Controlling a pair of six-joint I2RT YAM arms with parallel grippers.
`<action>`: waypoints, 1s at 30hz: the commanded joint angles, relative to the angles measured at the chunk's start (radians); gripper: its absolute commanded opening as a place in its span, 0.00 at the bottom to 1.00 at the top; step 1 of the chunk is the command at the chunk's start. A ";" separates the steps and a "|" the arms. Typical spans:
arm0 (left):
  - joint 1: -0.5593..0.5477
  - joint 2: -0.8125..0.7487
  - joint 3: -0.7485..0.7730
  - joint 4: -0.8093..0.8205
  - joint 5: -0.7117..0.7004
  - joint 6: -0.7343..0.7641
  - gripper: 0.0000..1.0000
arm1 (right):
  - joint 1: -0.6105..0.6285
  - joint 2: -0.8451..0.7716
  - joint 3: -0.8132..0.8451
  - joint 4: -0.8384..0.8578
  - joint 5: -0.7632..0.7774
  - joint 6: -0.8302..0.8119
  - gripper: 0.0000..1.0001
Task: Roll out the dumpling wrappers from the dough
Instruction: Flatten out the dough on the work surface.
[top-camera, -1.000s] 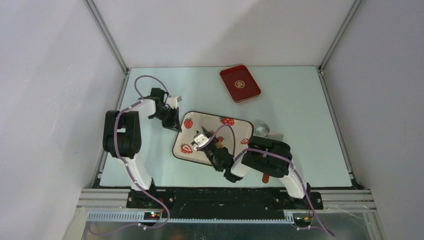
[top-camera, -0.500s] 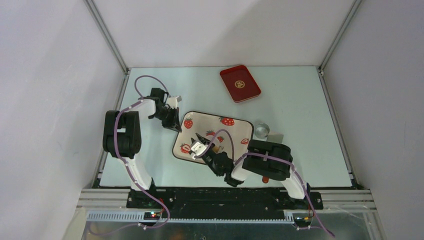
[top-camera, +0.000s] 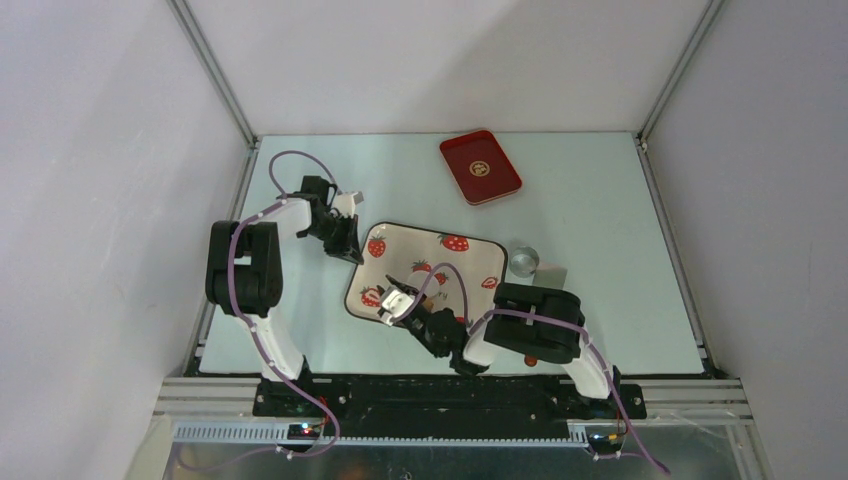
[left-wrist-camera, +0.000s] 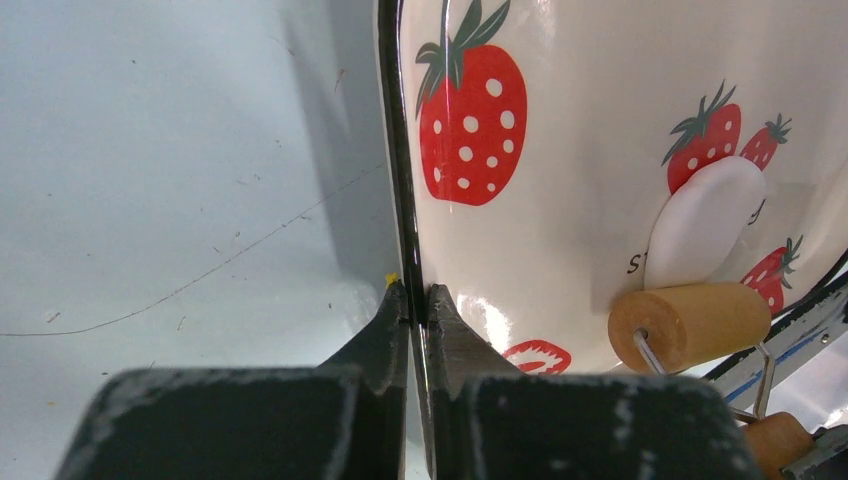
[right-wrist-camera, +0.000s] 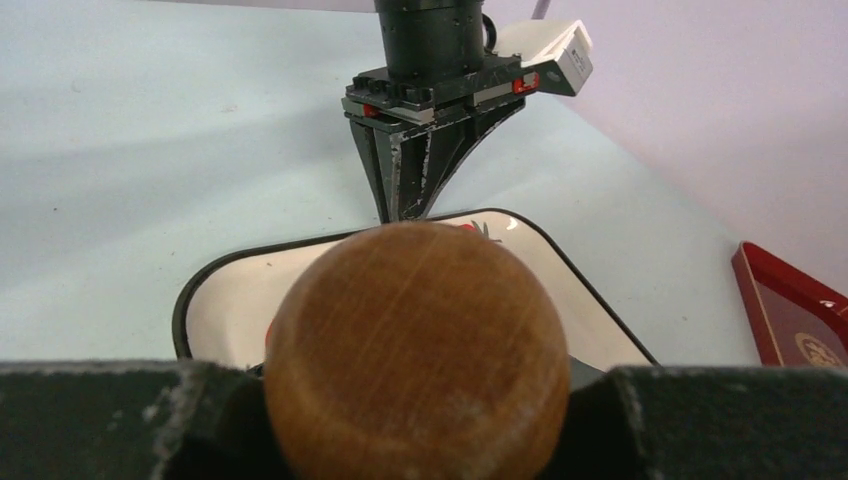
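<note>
On the strawberry tray (left-wrist-camera: 560, 120), left fingers (left-wrist-camera: 398, 318) pinch the rim while right fingers (right-wrist-camera: 690, 420) grip the roller handle (right-wrist-camera: 417, 350); dough (left-wrist-camera: 705, 220) lies flattened just beyond the roller (left-wrist-camera: 690, 322). Rolling step; next: fwd pass w/ pressure.

Both arms: black & white w/ purple cables. Left arm (top-camera: 240, 270), left of the strawberry tray (top-camera: 420, 229), has scuffed black fingers (left-wrist-camera: 385, 330), a white box & red marks. Right arm (top-camera: 535, 320), near-right of tray: fat black joint.

Smooth white oval dough (left-wrist-camera: 705, 222) lies flattened on the strawberry tray (left-wrist-camera: 570, 140)
</note>
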 joint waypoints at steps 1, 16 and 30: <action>0.003 -0.018 0.001 0.024 -0.007 0.020 0.00 | -0.021 -0.014 -0.025 -0.039 0.023 0.059 0.00; 0.002 -0.024 0.001 0.024 -0.016 0.023 0.00 | -0.130 -0.088 -0.023 -0.185 0.034 0.191 0.00; 0.007 -0.035 -0.004 0.024 -0.015 0.024 0.00 | -0.151 -0.083 -0.010 -0.227 0.047 0.212 0.00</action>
